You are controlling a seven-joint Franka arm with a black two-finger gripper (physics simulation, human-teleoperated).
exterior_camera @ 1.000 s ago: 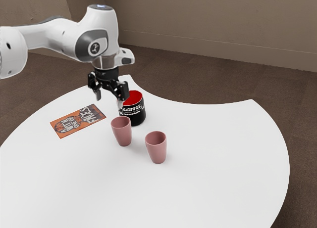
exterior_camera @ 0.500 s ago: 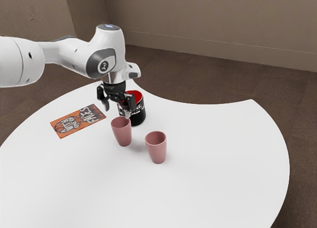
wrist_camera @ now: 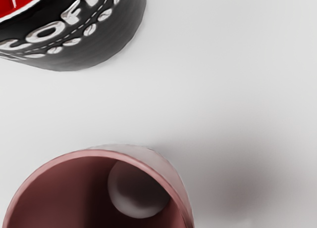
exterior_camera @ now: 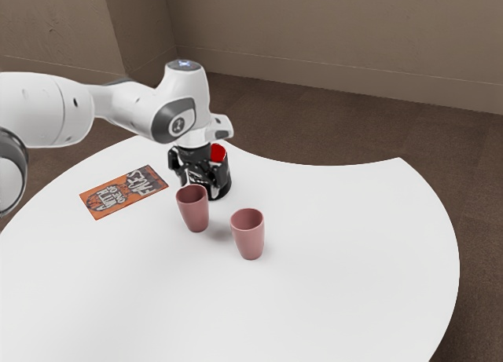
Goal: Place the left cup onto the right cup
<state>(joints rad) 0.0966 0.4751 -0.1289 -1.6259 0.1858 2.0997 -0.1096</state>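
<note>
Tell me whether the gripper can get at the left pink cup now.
Probably yes. The gripper hangs just above the left cup, whose rim is uncovered; the black coffee mug stands close by but apart from it.

Here's the left cup (exterior_camera: 192, 207), a dusty-pink tumbler with no handle, standing upright on the white bench (exterior_camera: 338, 283) with its mouth open to the top and its wall narrowing slightly toward the base. From above, its inside is bare down to a pale round floor. The right cup (exterior_camera: 248, 233) matches it in colour and seemingly in shape, also upright, standing near it but apart, toward the exterior view's right and a little closer to that camera.
</note>
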